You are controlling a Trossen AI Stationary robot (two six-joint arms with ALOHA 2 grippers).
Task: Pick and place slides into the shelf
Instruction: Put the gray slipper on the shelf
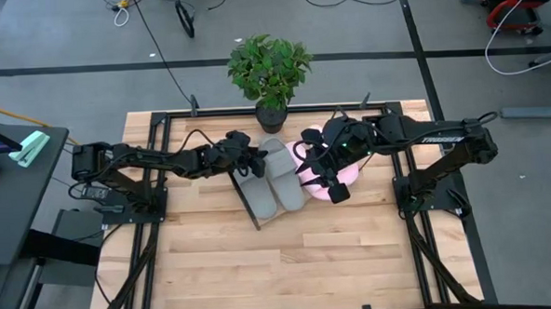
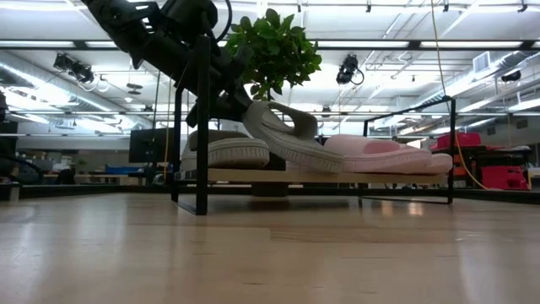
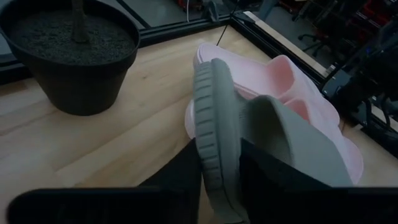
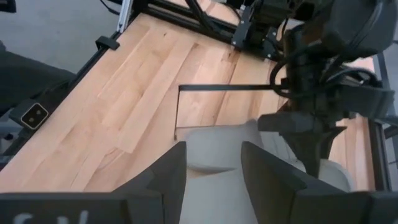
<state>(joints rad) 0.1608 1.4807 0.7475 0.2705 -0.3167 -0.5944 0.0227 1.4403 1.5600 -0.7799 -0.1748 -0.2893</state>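
Observation:
The shelf (image 2: pixel 278 176), a slanted wooden board on a black wire frame, carries the slides. One grey slide (image 2: pixel 224 152) lies flat at its left. A second grey slide (image 2: pixel 291 139) tilts, its raised side in my left gripper (image 1: pixel 254 160), its low side on the pink slides (image 2: pixel 380 152). My left gripper (image 3: pixel 217 152) reaches in from the table's left. My right gripper (image 1: pixel 331 182) hovers open above the pink slides (image 1: pixel 337 166), with nothing between its fingers (image 4: pixel 171 168). My left gripper pinches the raised rim of the tilted grey slide's sole (image 3: pixel 211 143) between its two fingers, one on each face of the sole. The fingers (image 3: pixel 183 171) come from the table's left, slanting down. The slide's opposite side rests on a pink slide (image 2: pixel 337 159).
A potted plant (image 1: pixel 269 71) stands just beyond the shelf at the table's far edge; its dark pot (image 3: pixel 74 56) is close to my left gripper. Black frame rails (image 1: pixel 411 167) run along the table's sides. Bare wood (image 1: pixel 280 266) lies on the near half.

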